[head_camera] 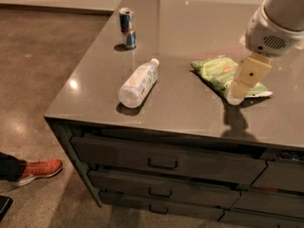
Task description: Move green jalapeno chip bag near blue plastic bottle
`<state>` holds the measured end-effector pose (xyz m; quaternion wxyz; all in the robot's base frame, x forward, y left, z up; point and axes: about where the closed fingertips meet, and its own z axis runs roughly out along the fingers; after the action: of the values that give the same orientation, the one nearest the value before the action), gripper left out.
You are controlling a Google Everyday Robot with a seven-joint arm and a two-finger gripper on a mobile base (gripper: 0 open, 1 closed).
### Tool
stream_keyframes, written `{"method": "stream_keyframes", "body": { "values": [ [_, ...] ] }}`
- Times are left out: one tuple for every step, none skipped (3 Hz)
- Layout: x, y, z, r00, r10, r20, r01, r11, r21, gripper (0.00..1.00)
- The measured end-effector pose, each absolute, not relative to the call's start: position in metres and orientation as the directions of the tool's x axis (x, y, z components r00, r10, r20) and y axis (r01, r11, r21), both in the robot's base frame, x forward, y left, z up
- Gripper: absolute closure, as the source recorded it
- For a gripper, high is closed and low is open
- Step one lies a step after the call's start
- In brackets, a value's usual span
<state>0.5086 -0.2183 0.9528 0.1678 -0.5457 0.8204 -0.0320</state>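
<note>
Grey countertop (190,113), green jalapeno chip bag (216,70), gripper (235,98) over its near end, grip state unclear

This looks like an office kitchen or a test lab: a grey table (190,27) with metal-handled drawers (161,163), a polished concrete floor (38,56), and a robot pincer (236,96) above the table's right part.

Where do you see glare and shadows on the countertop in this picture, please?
Camera view: a small bright glare spot sits on the countertop near its left edge; the blue plastic bottle casts a short shadow toward the front edge; the gripper, over the near end of the green jalapeno chip bag, throws a dark shadow just in front of it.
</note>
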Motion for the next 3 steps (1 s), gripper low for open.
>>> {"method": "stream_keyframes", "body": {
  "values": [
    [0.545, -0.222, 0.936, -0.428, -0.874, -0.228, -0.845, 0.477, -0.241, 0.00],
    [0.578, -0.225, 0.921, -0.493, -0.844, -0.213, -0.807, 0.535, -0.252, 0.00],
    [0.603, -0.232, 0.907, -0.547, -0.814, -0.193, -0.770, 0.580, -0.264, 0.00]
  ]
}}
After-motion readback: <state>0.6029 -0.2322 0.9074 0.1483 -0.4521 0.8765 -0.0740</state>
